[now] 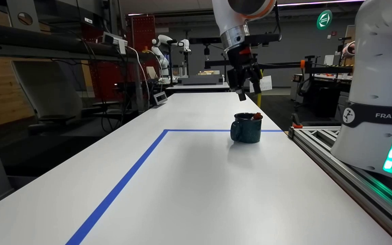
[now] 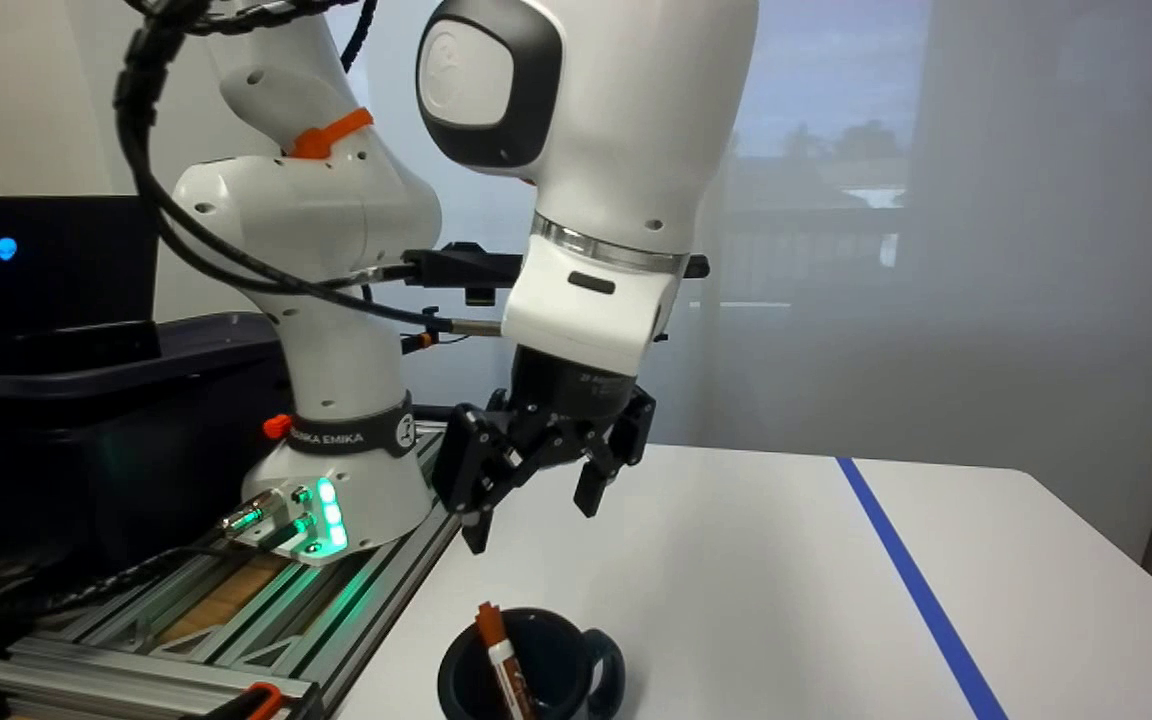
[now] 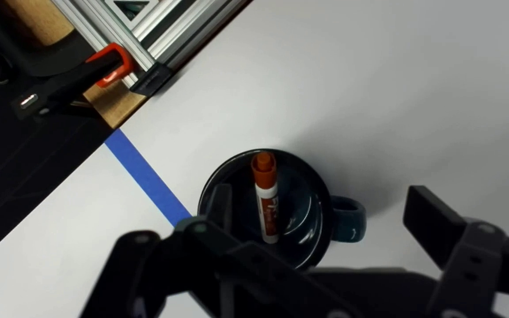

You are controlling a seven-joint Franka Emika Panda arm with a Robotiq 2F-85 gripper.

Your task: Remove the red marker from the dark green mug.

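The dark green mug [image 1: 250, 131] stands upright on the white table; it also shows in the other views [image 2: 558, 650] [image 3: 298, 198]. The red marker [image 3: 267, 198] leans inside it, with its orange-red capped end up at the rim and a white and red body below. In both exterior views the marker's cap [image 1: 257, 116] [image 2: 506, 668] pokes above the rim. My gripper [image 1: 249, 93] is open and empty above the mug, apart from it and tilted, as seen in an exterior view [image 2: 531, 522]. In the wrist view the fingers [image 3: 320, 201] are wide apart; the left one overlaps the mug, the right lies beyond its handle.
Blue tape [image 1: 141, 163] runs along the table. The robot's metal base rail [image 2: 366, 640] borders the table edge near the mug. A clamp with an orange-red part [image 3: 113, 64] is fixed at the rail's corner.
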